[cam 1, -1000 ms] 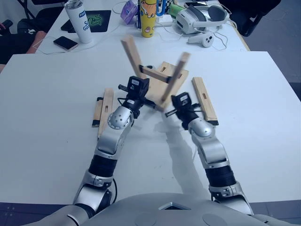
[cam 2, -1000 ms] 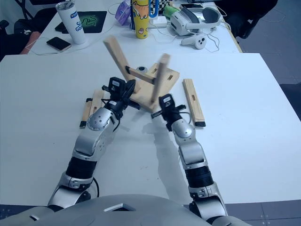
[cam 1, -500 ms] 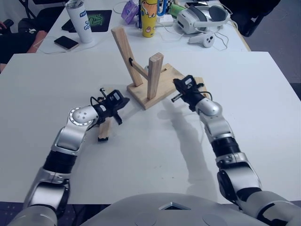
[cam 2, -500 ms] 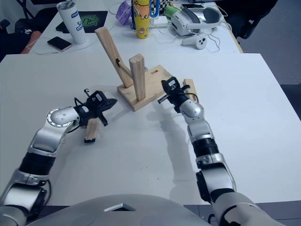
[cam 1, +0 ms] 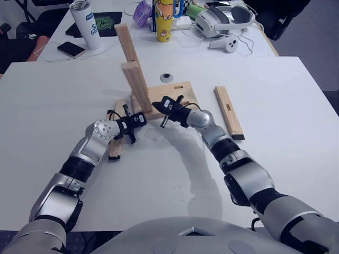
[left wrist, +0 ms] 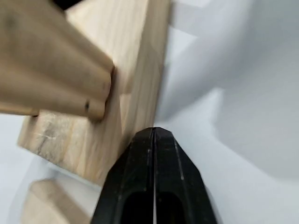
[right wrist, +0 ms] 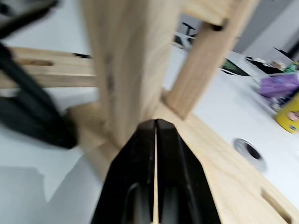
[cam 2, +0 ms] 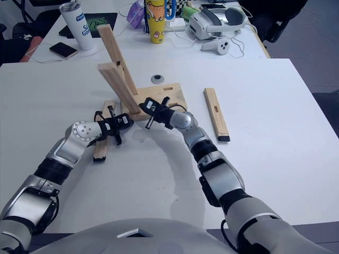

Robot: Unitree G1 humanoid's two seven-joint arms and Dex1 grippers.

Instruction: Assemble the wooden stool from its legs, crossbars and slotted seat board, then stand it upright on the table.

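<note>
White tabletop (cam 1: 275, 174): seat board (cam 1: 177, 95) flat mid-width, nearer far edge. One loose leg (cam 1: 228, 112) flat between it and right edge; another wooden piece (cam 1: 115, 145) on its left-edge side. Small round disc (cam 1: 166, 78) just beyond board, far-edge side.

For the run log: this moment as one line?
seat board flat on table | two legs slanting up from it | left gripper shut, by board | right gripper shut, by legs

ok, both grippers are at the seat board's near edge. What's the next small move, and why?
Likely open the left gripper and lower it onto the loose wooden leg piece lying flat right beside it. Both it and the right gripper are shut on nothing at the pale slotted wooden seat board, where two wooden legs stand, leaning.
</note>
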